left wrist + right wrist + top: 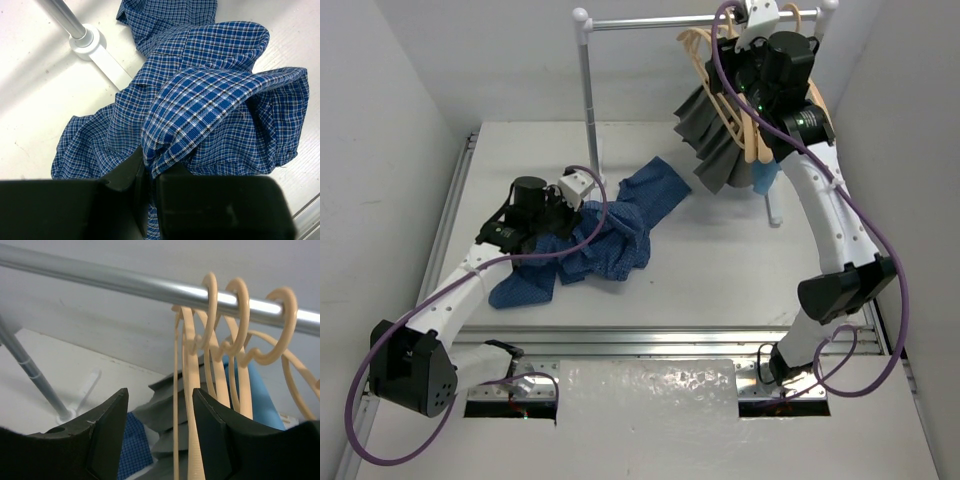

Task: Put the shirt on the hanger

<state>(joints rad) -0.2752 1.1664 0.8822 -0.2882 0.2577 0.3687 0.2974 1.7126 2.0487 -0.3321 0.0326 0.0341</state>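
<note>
Task at an early stage. The shirt (610, 235) lies crumpled on the desk (720, 270), left of centre, with one sleeve or tail trailing toward the rack. No part of it is on a hanger.

The left end effector (145, 170) is clamped narrow on a raised fold of the checked cloth. The fold stands up between the fingers, but I cannot tell whether it is collar or placket.

The right end effector (160, 405) is up at the rail (100, 277) with its jaws about half open. The hanger (189, 365) hangs in the gap between them and neither finger appears to touch it. It hooks over the rail among several alike, packed close together.

- **Done:** a grip on the shirt, and the right arm lined up at a hanger.
- **Left, by my judgement:** close on the hanger, free it or steady it, open out the shirt, and feed both shoulders over the hanger's arms.

Edges and room:
- The rack upright (588, 100) and its foot (95, 50) stand just beside the shirt on the far side, so the cloth could snag there on a lift.
- A grey cloth (715, 140) and a teal cloth (260, 395) hang right behind the hangers, crowding the right arm's reach.
- Walls close in on both sides of the desk.
- The open desk lies between the shirt and the right arm's base, toward the near edge.
</note>
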